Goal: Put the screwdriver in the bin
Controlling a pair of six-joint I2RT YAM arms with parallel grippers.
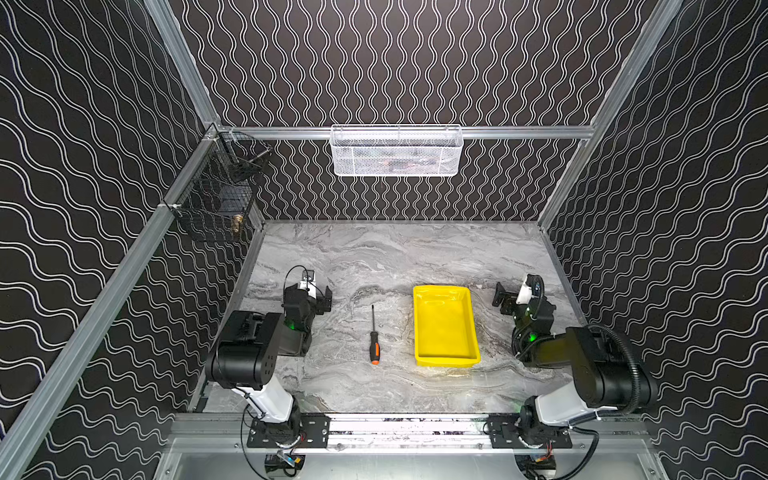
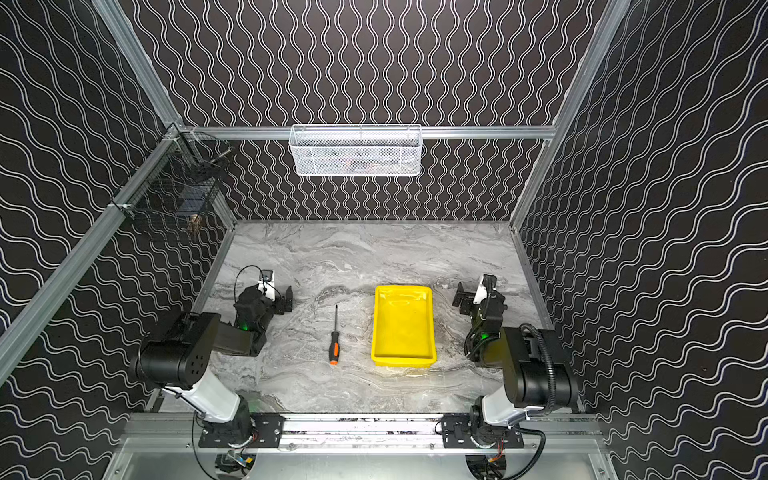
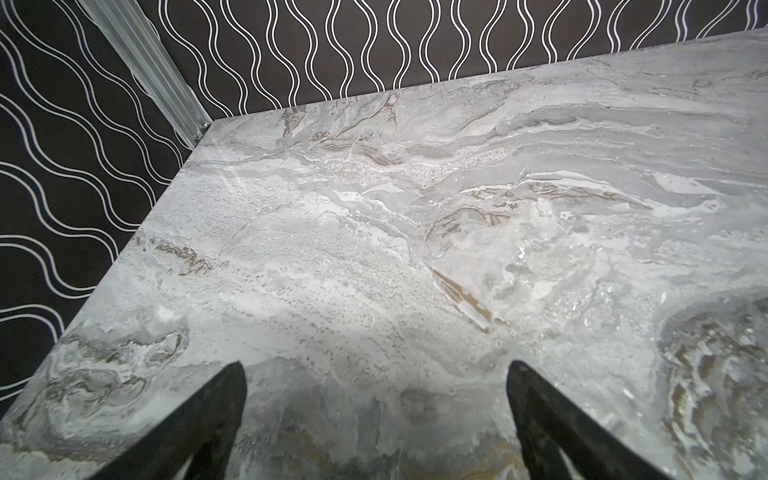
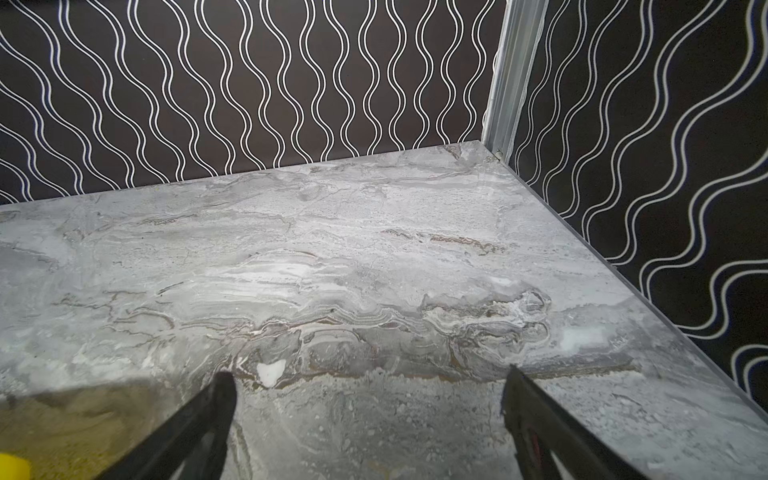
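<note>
The screwdriver [image 1: 374,337] [image 2: 334,338] lies flat on the marble table with its orange-and-black handle toward the front and its thin shaft pointing to the back. Just right of it stands the bin [image 1: 444,328] [image 2: 403,328], a yellow tray with nothing in it; one corner of the bin [image 4: 12,467] shows in the right wrist view. My left gripper [image 1: 321,300] [image 2: 286,299] [image 3: 376,365] hangs open over bare table, left of the screwdriver. My right gripper [image 1: 503,297] [image 2: 462,297] [image 4: 368,374] is open too, right of the bin, holding nothing.
A white mesh basket [image 1: 397,151] hangs on the back wall's rail. A black wire basket [image 1: 216,195] hangs at the back left corner. Patterned walls close the table on three sides, and the arm bases sit on a metal rail [image 1: 411,428] along the front.
</note>
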